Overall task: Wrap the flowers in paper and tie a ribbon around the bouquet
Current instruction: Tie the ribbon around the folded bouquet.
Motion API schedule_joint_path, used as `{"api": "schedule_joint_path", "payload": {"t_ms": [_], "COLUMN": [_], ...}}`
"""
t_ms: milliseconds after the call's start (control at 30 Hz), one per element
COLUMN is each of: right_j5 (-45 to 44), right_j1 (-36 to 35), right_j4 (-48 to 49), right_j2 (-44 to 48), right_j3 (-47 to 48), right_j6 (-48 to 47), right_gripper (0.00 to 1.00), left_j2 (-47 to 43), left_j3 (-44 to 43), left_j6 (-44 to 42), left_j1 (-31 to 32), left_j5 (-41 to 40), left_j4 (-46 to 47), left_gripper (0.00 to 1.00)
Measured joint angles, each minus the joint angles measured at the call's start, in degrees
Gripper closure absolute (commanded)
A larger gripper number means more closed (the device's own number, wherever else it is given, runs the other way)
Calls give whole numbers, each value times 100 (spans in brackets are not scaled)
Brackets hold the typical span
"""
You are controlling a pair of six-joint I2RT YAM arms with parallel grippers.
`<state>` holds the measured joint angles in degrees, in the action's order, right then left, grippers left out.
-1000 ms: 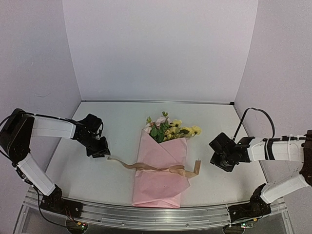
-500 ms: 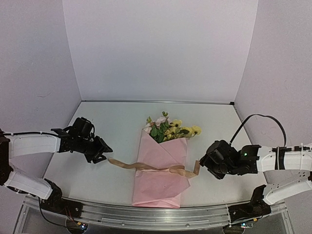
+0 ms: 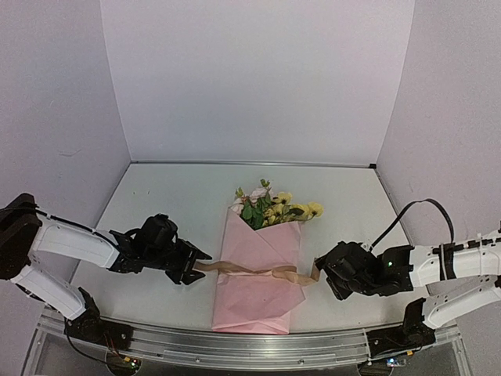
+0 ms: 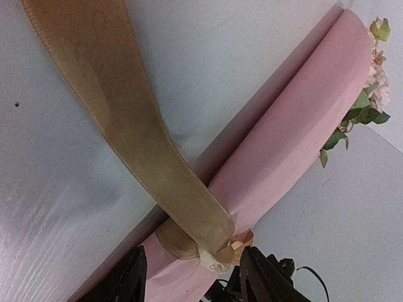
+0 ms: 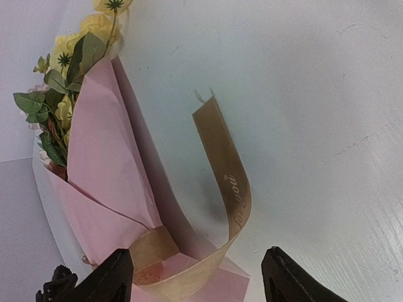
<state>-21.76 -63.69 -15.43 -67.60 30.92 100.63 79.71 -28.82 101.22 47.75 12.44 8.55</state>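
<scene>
The ribbon [image 3: 235,268] lies crosswise over the bouquet [image 3: 258,301] mid-desk [image 3: 180,204], one tail trailing to each side; our left fingers [image 4: 133,280] and right fingers [image 5: 110,277], both apart, each face the nearer tail

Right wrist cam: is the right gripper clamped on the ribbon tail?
No, the ribbon tail arcs free ahead of the open right gripper.

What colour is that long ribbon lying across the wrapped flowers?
Tan-beige. The wide satin ribbon shows best in the left wrist view.
</scene>
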Motion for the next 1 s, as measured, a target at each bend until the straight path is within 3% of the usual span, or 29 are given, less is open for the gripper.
{"api": "schedule_joint_path", "payload": {"t_ms": [400, 533, 867, 1000], "right_j5": [-177, -173, -21, 87], "right_j1": [-63, -75, -102, -102], "right_j4": [203, 293, 772, 1112], "right_j2": [7, -82, -450, -616], "right_j3": [-24, -24, -92, -243], "right_j6": [419, 463, 714, 900], "right_gripper": [28, 28, 29, 31], "left_j2": [998, 1222, 1358, 1456], "left_j3": [-181, -181, -175, -130], "left_j6": [875, 1009, 1181, 1181], "left_j1": [380, 380, 380, 380], "left_j5": [-255, -300, -403, -413], "left_j4": [880, 1087, 1522, 1656], "left_gripper": [46, 50, 80, 86]}}
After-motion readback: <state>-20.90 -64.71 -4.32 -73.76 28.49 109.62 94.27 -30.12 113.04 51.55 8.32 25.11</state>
